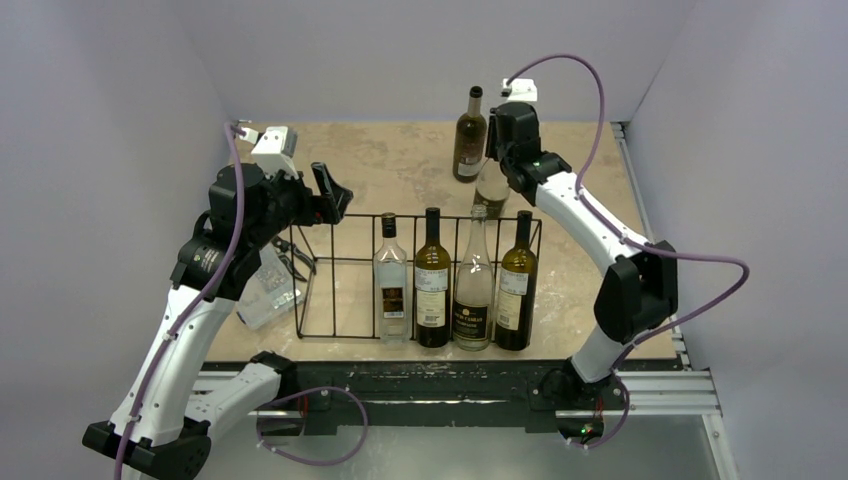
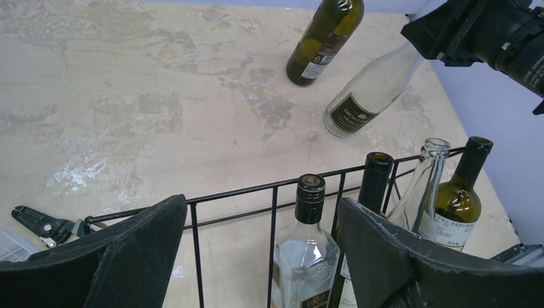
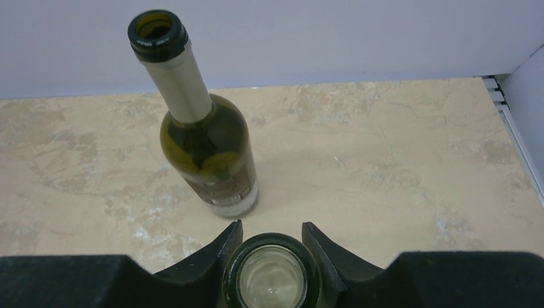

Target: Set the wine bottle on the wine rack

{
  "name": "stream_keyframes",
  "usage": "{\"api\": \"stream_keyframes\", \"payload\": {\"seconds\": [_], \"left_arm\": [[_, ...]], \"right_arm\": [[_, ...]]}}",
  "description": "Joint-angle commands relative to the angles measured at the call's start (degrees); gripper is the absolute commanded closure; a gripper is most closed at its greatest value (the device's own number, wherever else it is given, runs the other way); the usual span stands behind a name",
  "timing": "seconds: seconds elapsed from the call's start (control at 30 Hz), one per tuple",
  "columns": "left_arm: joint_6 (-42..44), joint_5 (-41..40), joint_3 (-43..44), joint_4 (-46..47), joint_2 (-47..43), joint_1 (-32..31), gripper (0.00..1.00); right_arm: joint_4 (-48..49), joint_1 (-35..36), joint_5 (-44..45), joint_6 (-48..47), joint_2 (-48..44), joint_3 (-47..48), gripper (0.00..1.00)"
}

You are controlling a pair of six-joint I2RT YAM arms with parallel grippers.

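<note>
The wine rack (image 1: pixel 330 262) is a long black wire frame at the table's front middle, with several bottles standing in its right half. Its top rail shows in the left wrist view (image 2: pixel 256 190). A clear wine bottle (image 1: pixel 490 192) stands just behind the rack's right end. My right gripper (image 1: pixel 497 158) is shut on its neck, with the bottle mouth (image 3: pixel 271 273) between the fingers. The bottle leans in the left wrist view (image 2: pixel 365 96). My left gripper (image 1: pixel 330 195) is open and empty above the rack's left end (image 2: pixel 262 212).
A dark olive bottle (image 1: pixel 469 135) stands on the table behind the held one (image 3: pixel 205 154). A clear plastic box (image 1: pixel 265 290) and a black hand tool (image 2: pixel 45 224) lie left of the rack. Grey walls close in the back and sides.
</note>
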Motion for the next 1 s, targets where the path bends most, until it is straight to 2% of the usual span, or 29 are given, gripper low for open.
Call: {"api": "stream_keyframes", "payload": {"seconds": [0.0,0.2,0.57,0.97], "left_arm": [[0.1,-0.2,1.3,0.6,-0.7,-0.2,0.13],[0.1,-0.4,1.3,0.6,-0.5,-0.2,0.13],[0.1,-0.2,1.3,0.6,-0.9,-0.2,0.13],[0.1,-0.3,1.3,0.7,-1.2,-0.2,0.13]], "right_arm": [[6.7,-0.3,-0.6,1.2,-9.4,0.0,1.0],[8.2,-0.3,-3.6,3.0,-15.5,-1.1,1.0],[13.8,-0.2,-18.4,8.5,-28.0,-4.9,1.0],[18.4,-0.2,-37.7,13.6,-30.4,-3.7,1.0]]}}
